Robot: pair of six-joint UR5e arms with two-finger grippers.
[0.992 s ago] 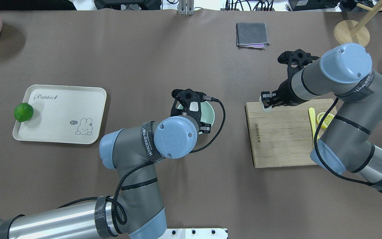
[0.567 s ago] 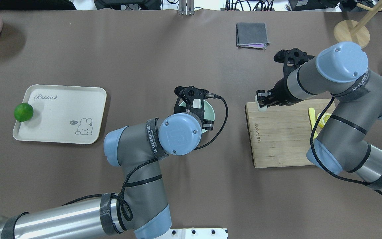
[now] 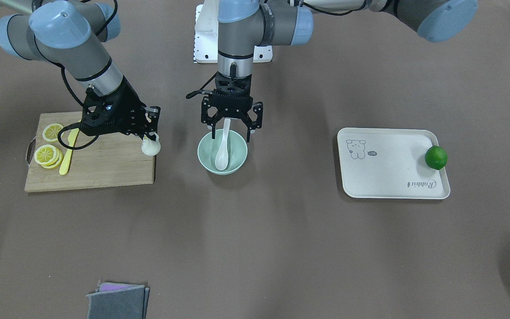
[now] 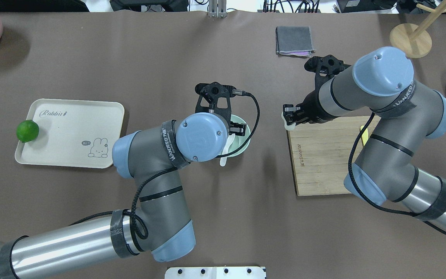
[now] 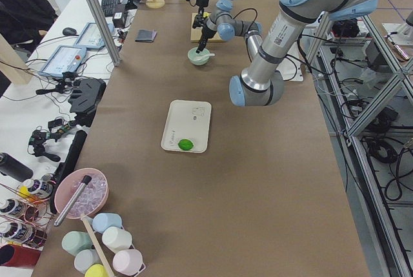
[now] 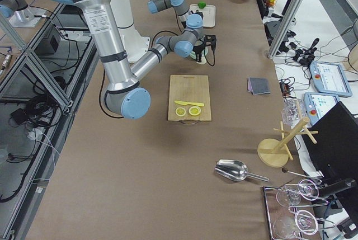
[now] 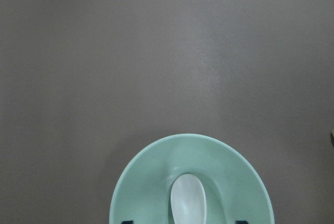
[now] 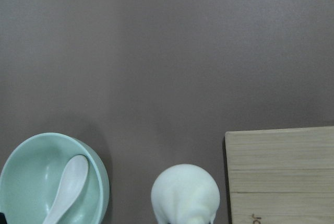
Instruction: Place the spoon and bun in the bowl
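The pale mint-green bowl (image 3: pixel 238 156) stands at the table's middle. The white spoon (image 3: pixel 222 153) lies in it, scoop down, with its handle leaning over the rim on the robot's side. My left gripper (image 3: pixel 231 130) hangs just above the bowl, open, with its fingers either side of the handle. The left wrist view shows the scoop (image 7: pixel 189 203) inside the bowl (image 7: pixel 141 182). My right gripper (image 3: pixel 151 138) is shut on the white bun (image 3: pixel 151 146) and holds it above the corner of the board nearest the bowl. The right wrist view shows the bun (image 8: pixel 185 192) to the right of the bowl (image 8: pixel 28 156).
A wooden cutting board (image 3: pixel 104 173) carries lemon slices (image 3: pixel 47 153) and a yellow knife (image 3: pixel 67 155). A cream tray (image 3: pixel 392 177) holds a green lime (image 3: pixel 436 157). A folded grey cloth (image 3: pixel 117 301) lies on the far side of the table.
My right gripper has carried the bun leftward to the board's edge, closer to the bowl. My left wrist has shifted a little, and the spoon's handle now shows over the bowl's rim.
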